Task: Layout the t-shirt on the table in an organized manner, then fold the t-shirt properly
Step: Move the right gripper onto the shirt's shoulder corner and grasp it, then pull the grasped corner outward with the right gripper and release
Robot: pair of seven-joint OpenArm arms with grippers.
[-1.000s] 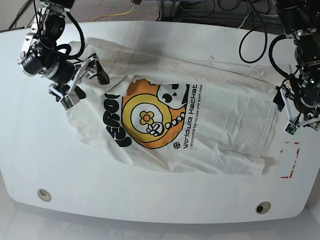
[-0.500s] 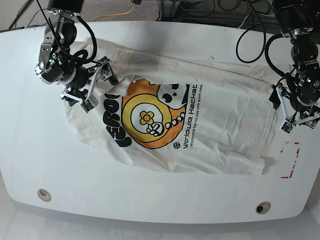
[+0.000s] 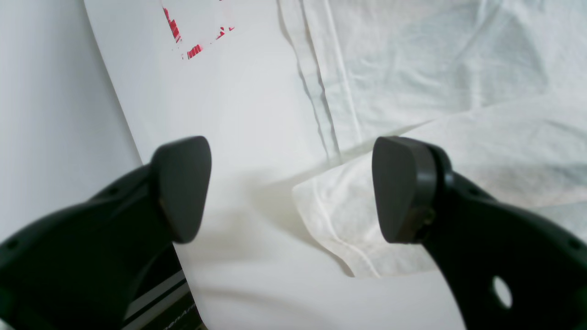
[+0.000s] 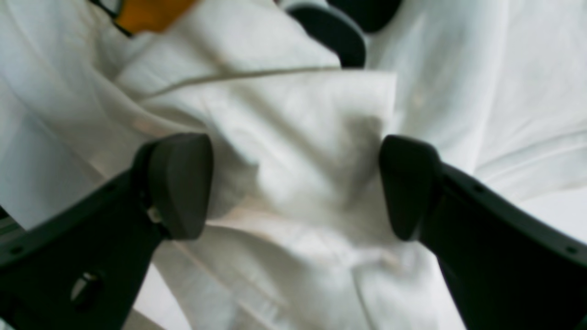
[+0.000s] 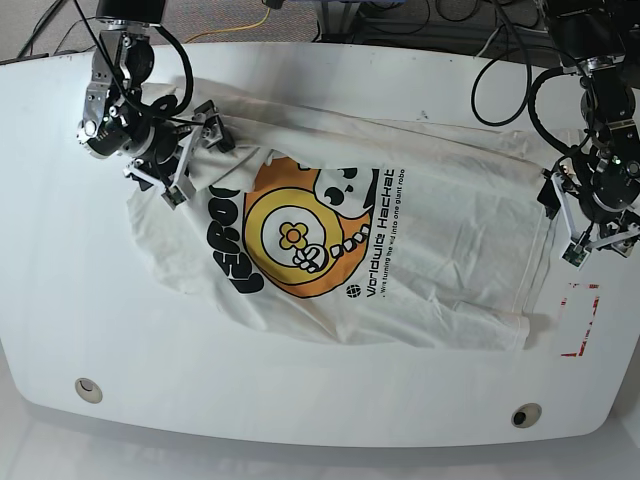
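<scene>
T-shirt [image 5: 400, 240] lies rumpled on table [image 5: 300, 400]: layout step. Both grippers spread, right gripper [image 4: 293, 183] over bunched far-left cloth, left gripper [image 3: 289, 183] at right hem; next, pinch and pull flat.

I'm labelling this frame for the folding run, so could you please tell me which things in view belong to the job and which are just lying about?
Part of the job:
- t-shirt, spread graphic side up
- table
- right tool, open over the bunched cloth
- left tool, open at the hem

Just lying about:
- red mark
- two grommet holes
- cables behind the table
</scene>
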